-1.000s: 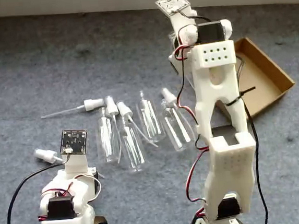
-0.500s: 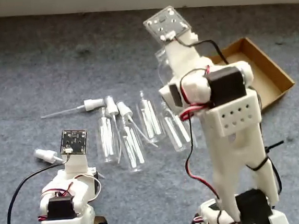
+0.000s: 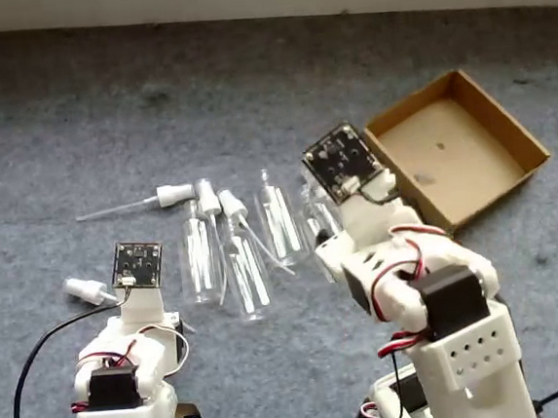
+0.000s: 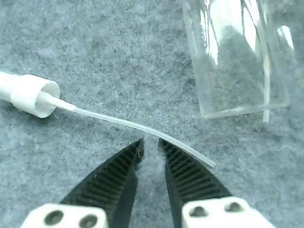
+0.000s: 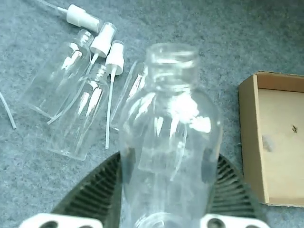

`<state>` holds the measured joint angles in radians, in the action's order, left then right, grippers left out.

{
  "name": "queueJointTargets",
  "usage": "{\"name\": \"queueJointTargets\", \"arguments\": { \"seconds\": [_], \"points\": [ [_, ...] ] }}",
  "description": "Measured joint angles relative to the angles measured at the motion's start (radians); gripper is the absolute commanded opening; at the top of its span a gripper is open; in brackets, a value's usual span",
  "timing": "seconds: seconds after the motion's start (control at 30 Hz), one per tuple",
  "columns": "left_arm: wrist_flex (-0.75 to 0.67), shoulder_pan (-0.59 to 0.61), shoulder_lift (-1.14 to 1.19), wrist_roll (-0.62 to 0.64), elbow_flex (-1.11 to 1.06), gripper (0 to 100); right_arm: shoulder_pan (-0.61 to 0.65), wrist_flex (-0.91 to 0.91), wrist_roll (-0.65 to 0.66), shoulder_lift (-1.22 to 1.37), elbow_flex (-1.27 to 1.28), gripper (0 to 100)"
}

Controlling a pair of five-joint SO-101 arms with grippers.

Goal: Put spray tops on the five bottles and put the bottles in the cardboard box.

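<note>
My right gripper [image 5: 168, 164] is shut on a clear bottle [image 5: 168, 123] with an open neck and no spray top. It hangs above the right end of a row of clear bottles [image 3: 245, 266] lying on the grey carpet. Two loose white spray tops [image 5: 104, 38] lie among them. The cardboard box [image 3: 449, 140] lies just right of the right arm [image 3: 423, 294], with its near wall [image 5: 247, 137] beside the held bottle. My left gripper [image 4: 151, 142] is shut and holds nothing. Its tips sit just behind the thin tube of a loose spray top [image 4: 31, 95] on the carpet.
Another loose spray top [image 3: 175, 194] with a long tube lies at the far left of the bottle row. A bottle's flat base [image 4: 237, 61] lies close ahead of the left gripper. Bare carpet stretches beyond the bottles and left of the left arm [image 3: 128, 379].
The right arm has pulled back from its far stretch beside the box and folded in. Its wrist now hangs over the right end of the bottle row. The left arm has not moved.
</note>
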<state>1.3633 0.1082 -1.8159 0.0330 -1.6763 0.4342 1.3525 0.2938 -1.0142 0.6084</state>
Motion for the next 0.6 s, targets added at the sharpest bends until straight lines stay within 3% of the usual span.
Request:
{"name": "queueJointTargets", "arguments": {
  "seconds": [0.33,0.6],
  "points": [
    [0.0,0.0,0.0,0.0,0.0,0,0.0,-0.308,0.0,-0.459,0.611,15.7],
    [0.0,0.0,0.0,0.0,0.0,0,0.0,-0.465,-0.06,-0.672,0.879,15.7]
  ]
}}
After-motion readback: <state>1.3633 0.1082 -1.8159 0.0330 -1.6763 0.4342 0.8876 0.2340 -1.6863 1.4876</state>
